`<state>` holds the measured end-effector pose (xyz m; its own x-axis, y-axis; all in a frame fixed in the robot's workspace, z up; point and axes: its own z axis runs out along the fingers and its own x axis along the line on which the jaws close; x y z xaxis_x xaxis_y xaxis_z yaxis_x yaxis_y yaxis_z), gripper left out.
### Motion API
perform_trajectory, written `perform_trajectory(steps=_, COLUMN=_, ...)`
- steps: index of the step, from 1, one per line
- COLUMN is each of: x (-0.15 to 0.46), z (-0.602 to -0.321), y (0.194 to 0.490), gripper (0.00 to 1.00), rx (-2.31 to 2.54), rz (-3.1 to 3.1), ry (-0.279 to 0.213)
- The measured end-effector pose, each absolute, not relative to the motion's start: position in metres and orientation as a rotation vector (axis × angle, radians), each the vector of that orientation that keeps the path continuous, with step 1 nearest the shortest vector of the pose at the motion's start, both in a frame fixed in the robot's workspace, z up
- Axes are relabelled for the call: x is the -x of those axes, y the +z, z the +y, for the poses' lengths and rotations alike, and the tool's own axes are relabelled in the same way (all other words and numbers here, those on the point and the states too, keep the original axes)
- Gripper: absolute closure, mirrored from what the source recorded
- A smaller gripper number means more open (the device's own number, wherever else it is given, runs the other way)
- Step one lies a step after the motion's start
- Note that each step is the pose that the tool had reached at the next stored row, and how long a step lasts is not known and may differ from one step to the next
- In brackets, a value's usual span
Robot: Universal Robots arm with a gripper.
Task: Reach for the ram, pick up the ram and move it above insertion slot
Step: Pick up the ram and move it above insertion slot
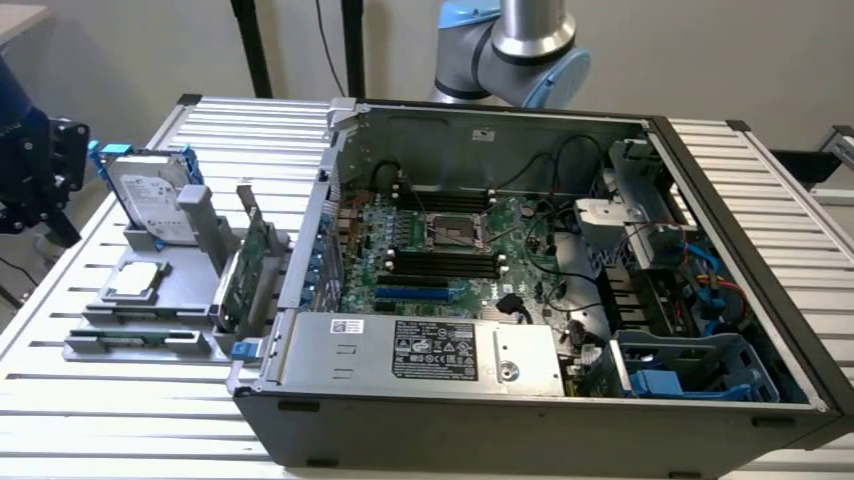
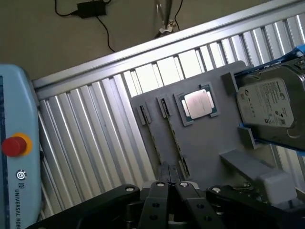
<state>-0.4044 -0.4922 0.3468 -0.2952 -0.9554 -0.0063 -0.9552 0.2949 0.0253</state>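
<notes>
Wrist view looks down past the gripper [image 2: 170, 175], whose two black fingers [image 2: 159, 191] are drawn together with nothing visible between them. Beyond the tips a grey fixture [image 2: 200, 148] lies on the slatted metal table [image 2: 95, 138]. Two narrow grooves run along the fixture. A thin dark strip in the groove nearer the processor [image 2: 198, 102] seems to be the ram [image 2: 177, 143], standing on its long edge, though too little of it shows to be sure. Its long axis follows the table's slats, with one end by a small clip beside the processor and the other toward the gripper. The fingertips do not touch it.

In the exterior view the fixture sits at the exterior view's left of the open computer case [image 1: 534, 400]. The hard drive [image 1: 147, 195] with blue rails is at the fixture's far end, and the green expansion card [image 1: 247, 275] stands upright just beside the case. On the motherboard [image 1: 454, 240] the black memory slots [image 1: 447, 262] run left to right.

The arm [image 1: 534, 45] rises behind the case against a plain beige wall [image 1: 694, 60]. A teach pendant [image 2: 16, 152] with a red button rests over the table, and a black power adapter [image 2: 93, 7] lies on the brown floor [image 2: 38, 38].
</notes>
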Motion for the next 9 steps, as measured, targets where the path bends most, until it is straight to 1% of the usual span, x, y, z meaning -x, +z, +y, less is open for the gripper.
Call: perform_trajectory(steps=9, x=0.4044, z=-0.4922, y=0.3438, gripper=0.89, rx=-2.061, rz=-2.364, ry=-0.029)
